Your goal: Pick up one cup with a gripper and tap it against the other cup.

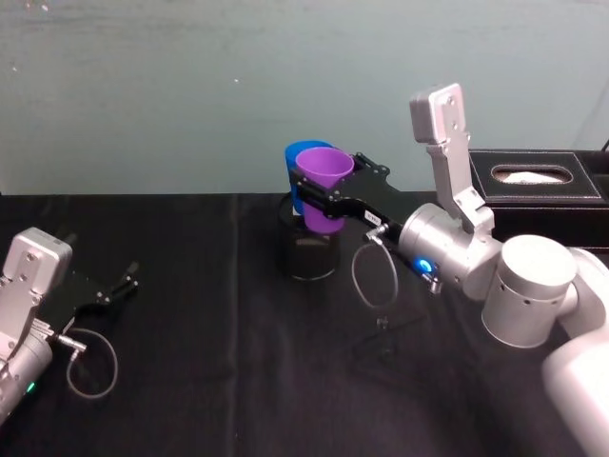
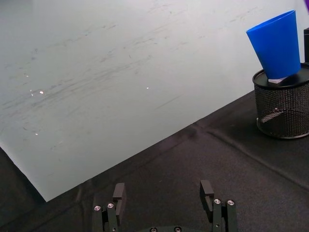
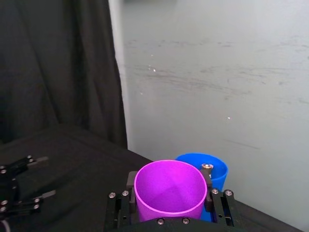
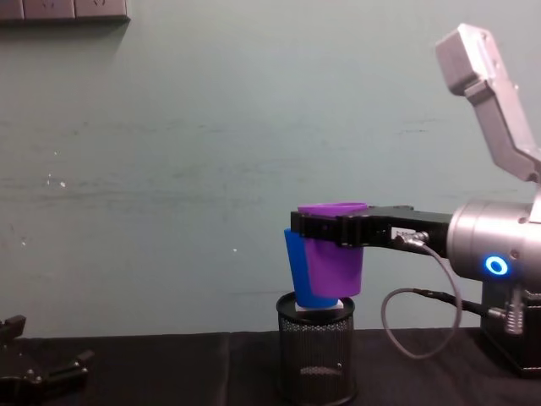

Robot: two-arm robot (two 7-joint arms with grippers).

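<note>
Purple cup point(image 1: 324, 169) sits mid-frame in head view, clamped in my right gripper point(image 1: 328, 193), hiding most of the blue cup point(image 1: 303, 152) behind; contact unclear. Blue's base rests on top of the mesh holder point(image 4: 316, 355). Left gripper point(image 1: 122, 284) lower left, jaws apart, empty.

A pale grey-green wall point(image 1: 190, 86) stood behind the table, scuffed with faint streaks and a few bright specks. A black cloth point(image 1: 209, 362) covered the tabletop up to the wall. A dark curtain point(image 3: 53, 72) hung beside the wall. White wall sockets point(image 4: 63, 8) sat high at one corner.
</note>
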